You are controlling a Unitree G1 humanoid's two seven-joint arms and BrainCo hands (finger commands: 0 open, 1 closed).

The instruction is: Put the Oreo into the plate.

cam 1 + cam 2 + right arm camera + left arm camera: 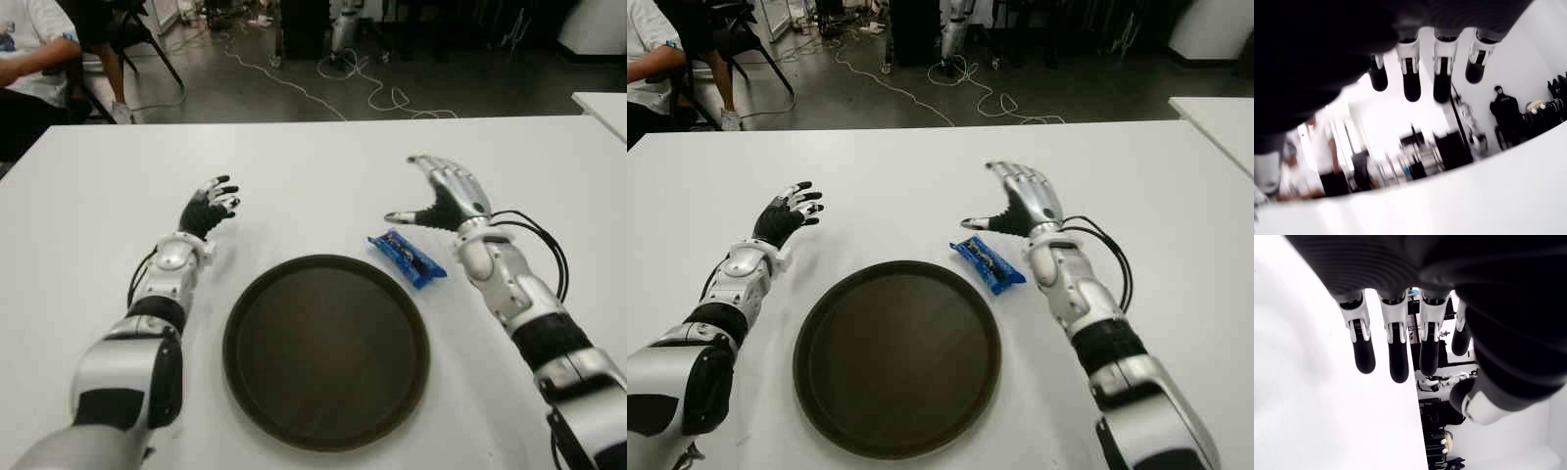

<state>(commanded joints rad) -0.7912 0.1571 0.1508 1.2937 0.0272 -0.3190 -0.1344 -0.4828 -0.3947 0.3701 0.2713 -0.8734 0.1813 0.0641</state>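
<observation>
Best bet imo: bring the right hand (443,201), fingers wide open w/ nothing in them, down over the blue Oreo pack (407,258) and pinch its long sides; pack lies just off the plate (325,435) rim, right-far side, just beside the thumb; left hand (209,208) spread empty, plate's far-left.

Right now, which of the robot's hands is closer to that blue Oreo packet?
The right. The right hand hovers open just beyond the Oreo packet, while the left hand, also open, shows far across the brown plate.
</observation>
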